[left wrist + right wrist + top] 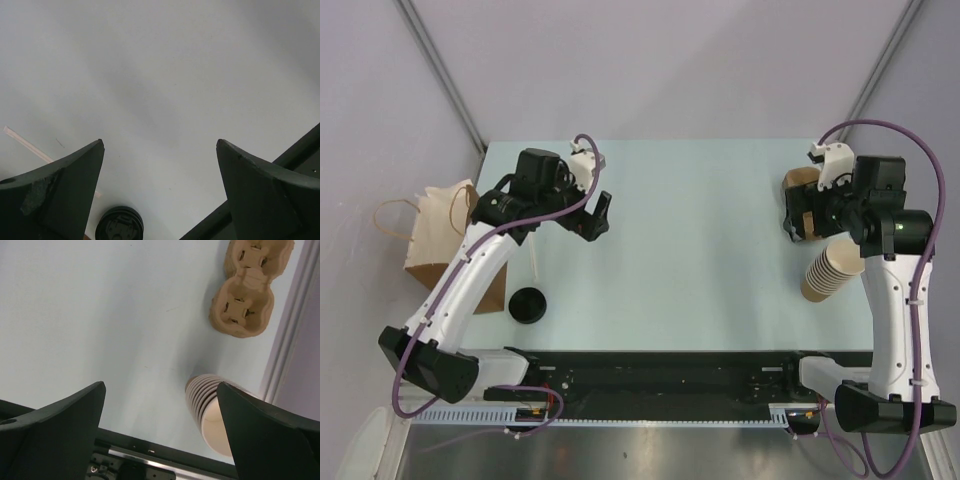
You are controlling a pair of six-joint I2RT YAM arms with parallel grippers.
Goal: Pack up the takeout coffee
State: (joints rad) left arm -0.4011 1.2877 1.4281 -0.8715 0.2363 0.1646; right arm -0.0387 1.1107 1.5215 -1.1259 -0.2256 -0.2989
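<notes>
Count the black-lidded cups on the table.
1. The takeout coffee stands near the front-left of the table, just right of the paper bag. The stacked cups at the right are lidless. Others could sit hidden from these cameras.

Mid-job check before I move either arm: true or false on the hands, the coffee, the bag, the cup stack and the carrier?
1. The left hand and the right hand are both open and empty. True.
2. The takeout coffee is already inside the paper bag. False: it stands on the table beside the bag.
3. The stack of cups is next to the right arm. True.
4. The pulp carrier holds a cup. False: the pockets in view are empty.
</notes>
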